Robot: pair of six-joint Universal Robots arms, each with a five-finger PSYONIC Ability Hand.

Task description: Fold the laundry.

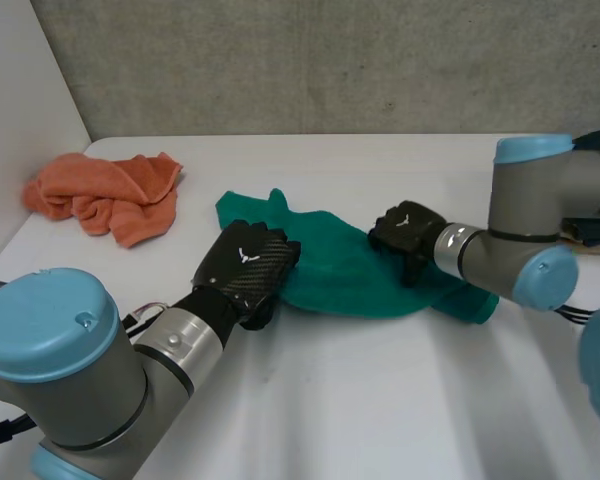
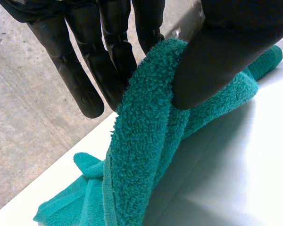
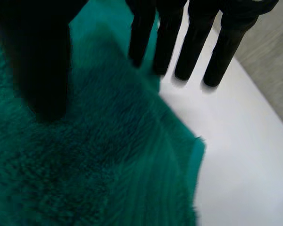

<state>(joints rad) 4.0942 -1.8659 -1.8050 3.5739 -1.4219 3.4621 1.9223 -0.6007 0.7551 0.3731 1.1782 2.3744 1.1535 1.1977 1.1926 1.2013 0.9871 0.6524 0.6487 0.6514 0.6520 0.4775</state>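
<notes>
A green towel (image 1: pixel 340 265) lies crumpled across the middle of the white table (image 1: pixel 380 400). My left hand (image 1: pixel 245 265) is at the towel's left edge. In its wrist view the thumb (image 2: pixel 226 47) presses a raised fold of the green towel (image 2: pixel 146 155) against the fingers (image 2: pixel 85 70). My right hand (image 1: pixel 405 232) rests on the towel's right part. Its fingers (image 3: pixel 193 42) point at a slant at the edge of the towel (image 3: pixel 85 165), with the thumb (image 3: pixel 37 61) apart from them over the cloth.
An orange towel (image 1: pixel 105 195) lies bunched near the table's far left corner. A grey wall (image 1: pixel 330 60) stands behind the table's far edge. Bare table stretches in front of the green towel.
</notes>
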